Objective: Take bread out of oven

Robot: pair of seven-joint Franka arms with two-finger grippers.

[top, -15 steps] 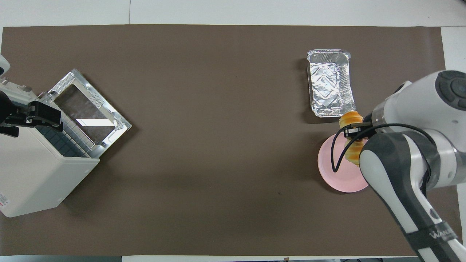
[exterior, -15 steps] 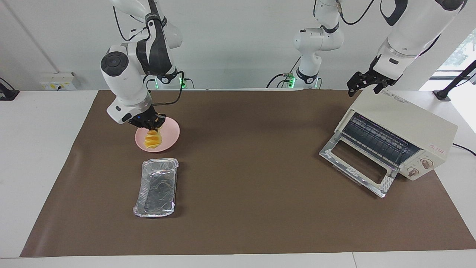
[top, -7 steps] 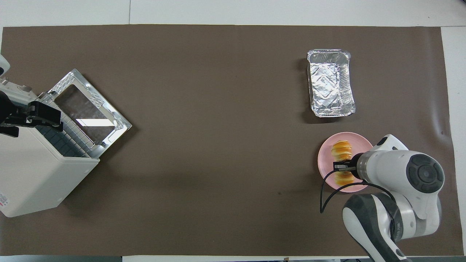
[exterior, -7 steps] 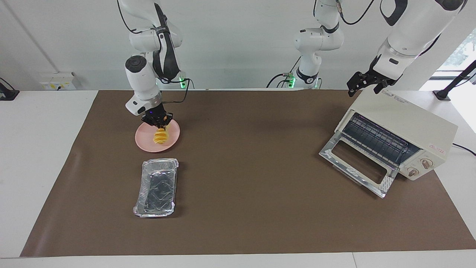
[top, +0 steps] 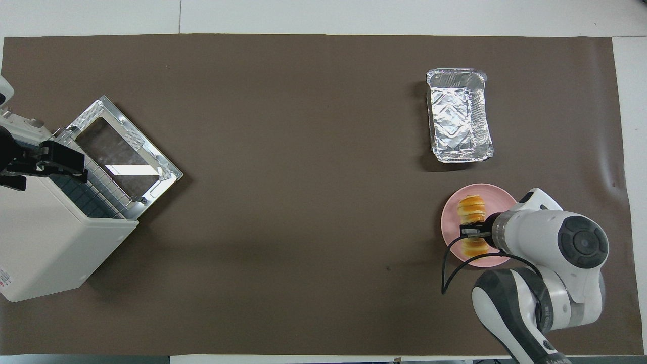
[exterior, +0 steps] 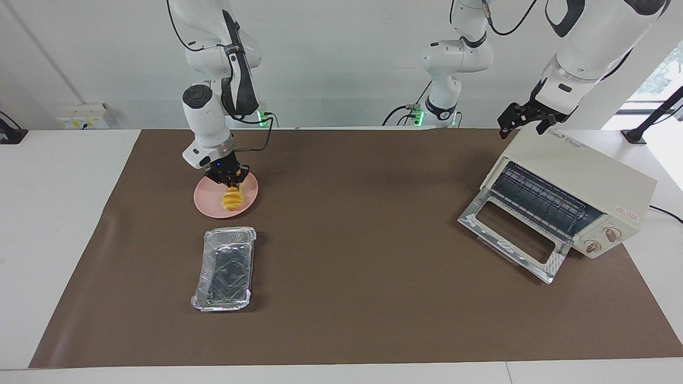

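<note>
The bread (exterior: 231,199), a light, soft, ridged loaf best pinched gently across its middle, lies on the pink plate (exterior: 248,198) with the right claw (exterior: 228,176) at it, fingers' state unclear, while the left claw (exterior: 525,120) waits spread over the oven (exterior: 576,176).

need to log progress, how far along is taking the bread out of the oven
Done: the oven stands door-down with only its bare rack showing, and the bread lies on the pink plate. In hand: the right gripper sits at the loaf. Left: letting go and lifting clear. The left gripper waits open over the oven's top.
</note>
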